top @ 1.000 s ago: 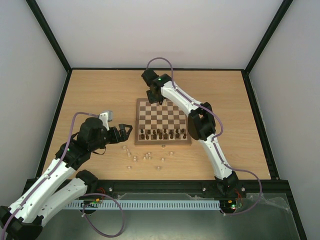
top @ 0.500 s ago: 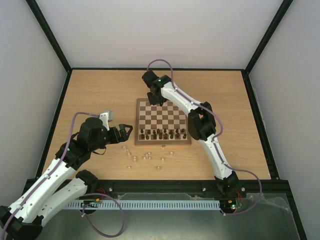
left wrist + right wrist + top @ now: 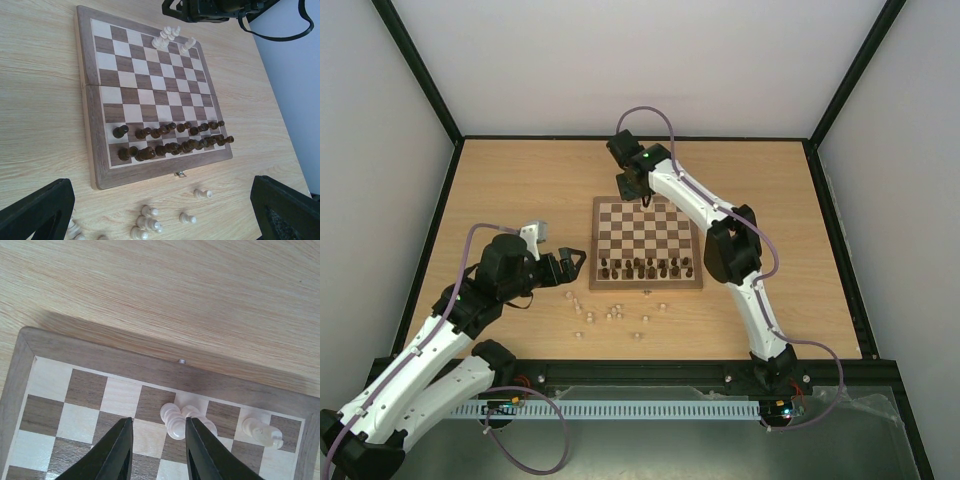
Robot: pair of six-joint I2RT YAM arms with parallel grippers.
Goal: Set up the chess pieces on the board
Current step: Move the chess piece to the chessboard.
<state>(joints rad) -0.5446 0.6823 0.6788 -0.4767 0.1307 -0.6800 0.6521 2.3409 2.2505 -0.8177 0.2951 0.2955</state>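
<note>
right hand slightly open above pale chess pieces at board far edge, left hand wide open over bench

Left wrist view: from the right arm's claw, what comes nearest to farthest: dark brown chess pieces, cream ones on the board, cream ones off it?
From the right gripper:
1. Pale cream chess pieces, far rows of the checkered wooden board.
2. Dark brown chess pieces, near rows.
3. Loose cream pieces, tabletop beside the board.
</note>
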